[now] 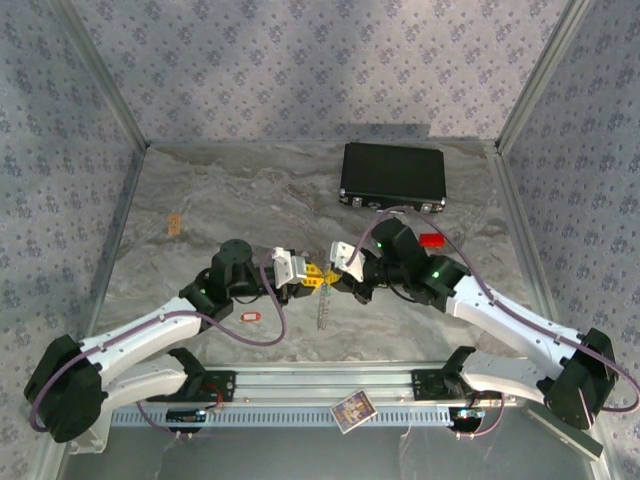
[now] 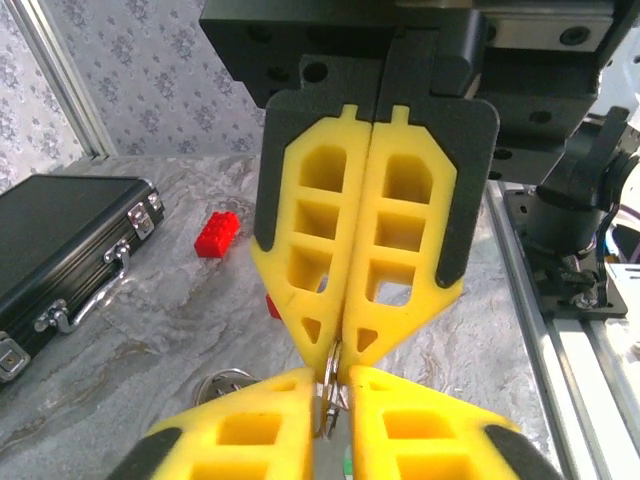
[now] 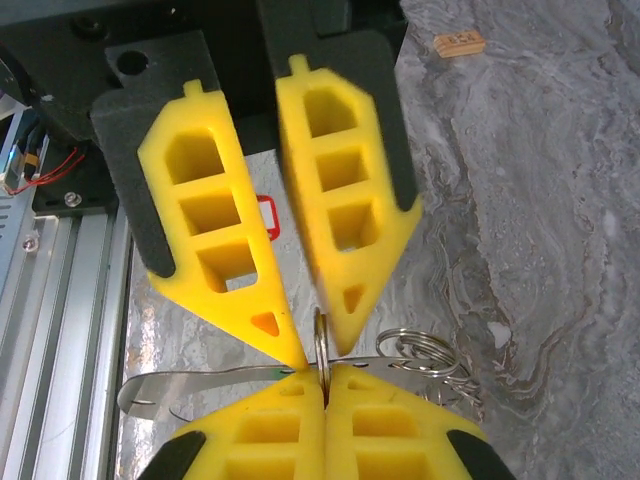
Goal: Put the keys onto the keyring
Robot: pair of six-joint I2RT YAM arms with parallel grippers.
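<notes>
The two pincers stood tip to tip above the table. The right pincer (image 3: 325,390) was pressed together on the thin silvery keyring (image 3: 321,338), which stood edge-on just off its fingertips. The left pincer (image 2: 333,395) was slightly spread, its fingers either side of the same ring without clamping it. By that, the threading looked begun and not finished. The red-tagged key (image 1: 250,317) lay loose on the table, back from the left pincer beside its arm and well apart from the ring, so it was still to go on. A flat silvery blade (image 3: 190,388) with a speck of green lay on the table beneath the two pincers. It seemed to be the second key, but whether it already sat on the ring I could not tell.
</notes>
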